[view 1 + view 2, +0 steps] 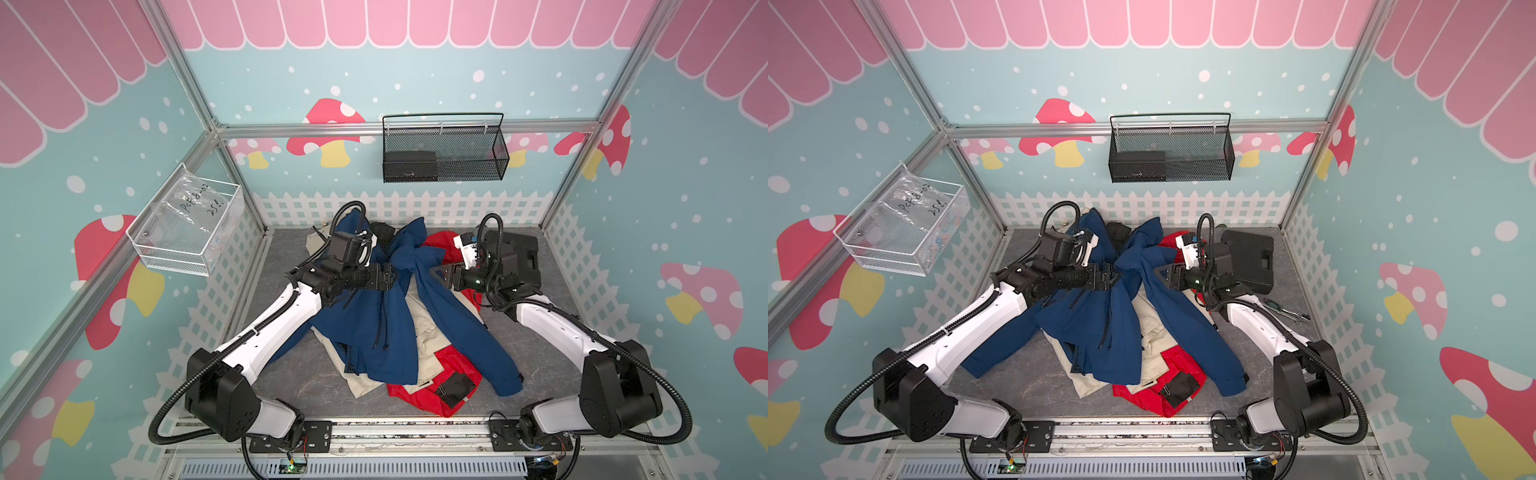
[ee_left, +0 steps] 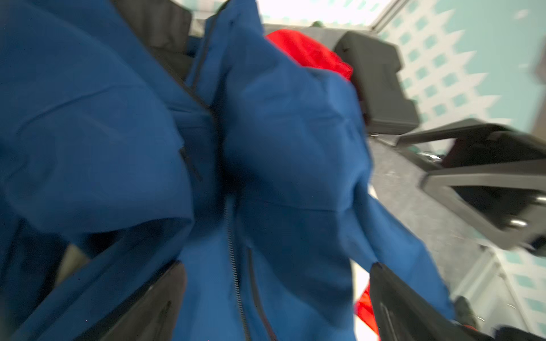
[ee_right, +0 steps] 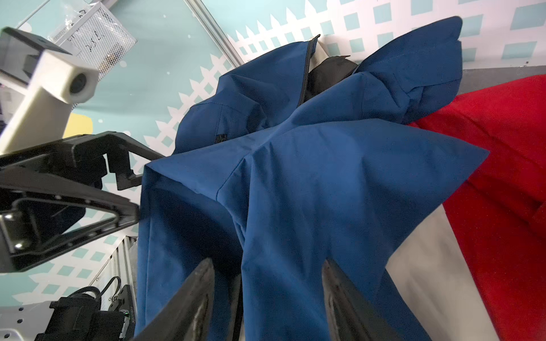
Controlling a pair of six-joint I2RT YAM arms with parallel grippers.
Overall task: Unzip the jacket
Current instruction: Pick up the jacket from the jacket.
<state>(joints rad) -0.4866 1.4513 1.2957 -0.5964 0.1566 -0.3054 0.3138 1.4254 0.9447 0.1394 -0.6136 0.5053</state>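
Grey surface point(image 1: 299, 386) carries a heap: blue jacket point(image 1: 386, 332) lies on top of a beige garment point(image 1: 428, 328) and a red garment point(image 1: 453, 365), just left of the black case point(image 1: 525, 253)

Left gripper point(image 1: 390, 275) sits at the jacket's bunched middle, on the side away from the case. Jaws wide; cloth and zipper point(image 2: 233, 265) lie loose between them, nothing held

Right gripper point(image 1: 435, 274) is between case and jacket. Jaws part-closed around a fold of blue cloth; cannot tell if pinched

Judgement: grasp-seeking step, zip not clearly run. Next, the left jaws must find the slider pull, not visible here, and close on it alone
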